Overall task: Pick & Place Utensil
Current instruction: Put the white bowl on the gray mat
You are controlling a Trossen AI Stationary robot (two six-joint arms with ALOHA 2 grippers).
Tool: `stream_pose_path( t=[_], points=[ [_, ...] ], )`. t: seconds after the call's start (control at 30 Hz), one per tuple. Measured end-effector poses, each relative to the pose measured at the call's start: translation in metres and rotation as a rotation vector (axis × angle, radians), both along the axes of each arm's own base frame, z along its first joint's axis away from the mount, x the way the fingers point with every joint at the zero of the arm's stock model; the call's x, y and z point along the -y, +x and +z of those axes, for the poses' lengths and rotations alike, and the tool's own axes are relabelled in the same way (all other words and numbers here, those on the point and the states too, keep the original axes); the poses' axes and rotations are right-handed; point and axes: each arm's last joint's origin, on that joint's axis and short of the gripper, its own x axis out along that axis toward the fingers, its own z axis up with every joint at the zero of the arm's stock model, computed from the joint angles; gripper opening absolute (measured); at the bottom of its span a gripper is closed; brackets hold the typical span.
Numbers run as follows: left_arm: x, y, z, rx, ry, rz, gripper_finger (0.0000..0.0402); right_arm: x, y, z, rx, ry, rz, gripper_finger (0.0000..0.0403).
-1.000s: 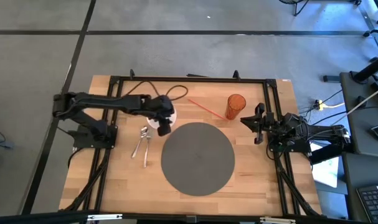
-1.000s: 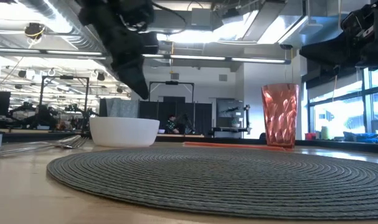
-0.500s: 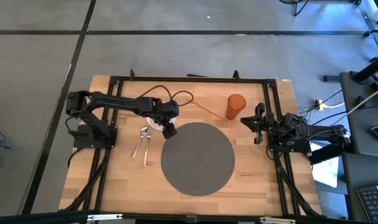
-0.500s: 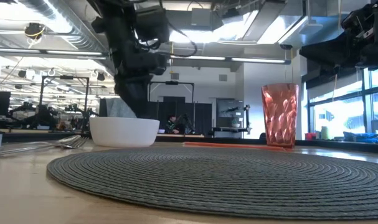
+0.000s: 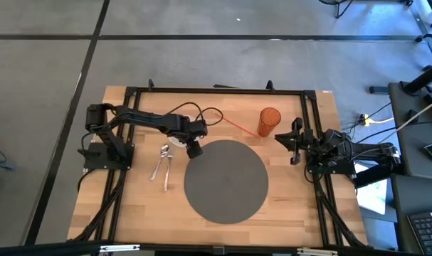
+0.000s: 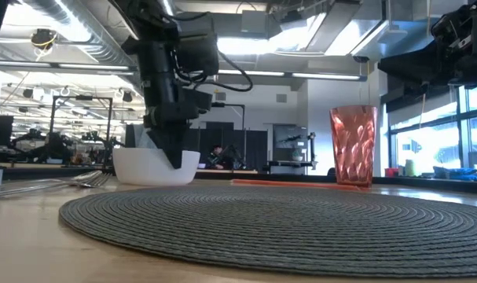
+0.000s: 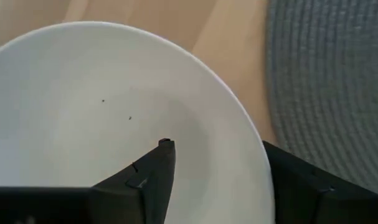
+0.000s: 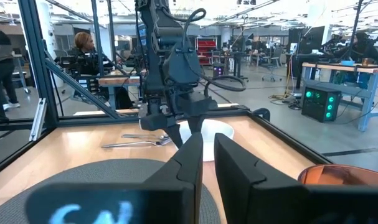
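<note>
Two or three metal utensils (image 5: 162, 162) lie flat on the wood, left of the grey round mat (image 5: 225, 180); they also show in the low view (image 6: 49, 185). Just beyond them stands a white bowl (image 7: 83, 93), mostly hidden under my left arm in the high view (image 5: 174, 140). My left gripper (image 7: 217, 149) is open and points down over the bowl's mat-side rim. One finger (image 7: 157, 168) stands inside the bowl and the other (image 7: 301, 180) outside it. I see no touch. My right gripper (image 5: 281, 139) waits shut near the right edge.
An orange ribbed cup (image 5: 270, 121) stands at the far right of the mat, with a thin orange stick (image 5: 233, 122) lying on the wood beside it. A black frame (image 5: 216, 90) rims the table. People sit in the room beyond.
My left gripper has come down over the bowl and tipped from a slant to nearly upright. Its fingers now stand astride the bowl's rim. The arm's elbow has swung toward the table. Bowl, utensils and right arm have kept still.
</note>
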Motion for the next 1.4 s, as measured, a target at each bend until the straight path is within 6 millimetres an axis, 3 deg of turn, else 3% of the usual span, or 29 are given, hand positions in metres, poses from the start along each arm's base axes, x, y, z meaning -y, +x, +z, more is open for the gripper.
stream_pose_path(
  t=[0.13, 0.37, 0.53, 0.8, 0.9, 1.0, 1.2, 1.4],
  points=[
    [0.0, 0.0, 0.0, -0.003, 0.01, -0.006, 0.0165, 0.0, 0.0, 0.0, 0.0, 0.001, 0.0, 0.0042],
    [0.012, 0.001, 0.0, -0.033, 0.029, -0.143, 0.0016, 0.0, 0.0, 0.0, 0.0, 0.0, 0.0, 0.0042],
    [0.038, 0.009, 0.014, -0.067, 0.099, -0.281, 0.0005, 0.0, 0.0, 0.0, 0.0, 0.0, 0.0, 0.0042],
    [0.1, 0.032, 0.064, 0.061, 0.113, -0.459, 0.0004, 0.0, 0.0, 0.0, 0.0, 0.001, 0.0, 0.0042],
    [0.12, 0.038, 0.073, 0.107, 0.105, -0.508, 0.0003, 0.0, 0.0, 0.0, 0.0, 0.0, 0.0, 0.0042],
    [0.135, 0.052, 0.067, 0.114, 0.074, -0.523, 0.0003, 0.0, 0.0, 0.0, 0.0, 0.0, 0.0, 0.0042],
    [0.164, 0.089, 0.035, 0.053, -0.02, -0.592, 0.0003, 0.0, 0.0, 0.0, -0.005, 0.001, 0.0, 0.0042],
    [0.192, 0.131, 0.037, 0.091, -0.068, -0.67, 0.0003, 0.0, 0.0, -0.004, -0.038, 0.006, 0.001, 0.0042]
  ],
)
